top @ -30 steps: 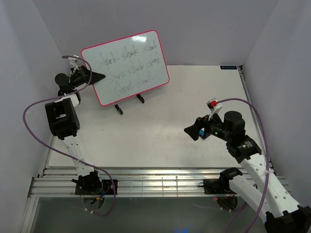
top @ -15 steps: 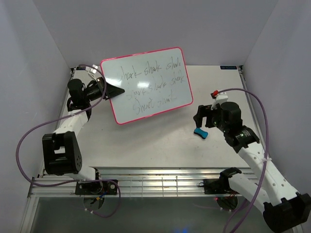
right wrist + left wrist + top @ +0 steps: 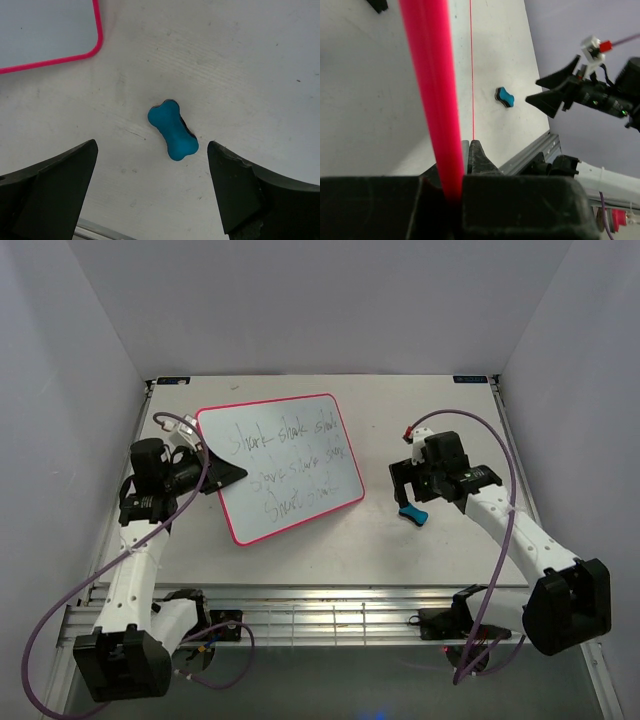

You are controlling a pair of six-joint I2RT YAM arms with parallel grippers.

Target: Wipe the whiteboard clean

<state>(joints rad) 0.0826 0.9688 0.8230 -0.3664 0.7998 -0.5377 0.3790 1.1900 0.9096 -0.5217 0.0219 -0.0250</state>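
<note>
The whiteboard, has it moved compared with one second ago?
Yes. The whiteboard has come nearer, away from the back wall, toward the table's middle.

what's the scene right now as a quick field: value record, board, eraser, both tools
whiteboard: pink-framed, dark handwriting not yet erased, held by its left edge
left tool: shut on the whiteboard's pink frame
right tool: open, above the eraser, one finger on each side, not touching it
eraser: blue, bone-shaped, lying flat on the table, right of the whiteboard and apart from it
task state: writing untouched, eraser not yet picked up
</note>
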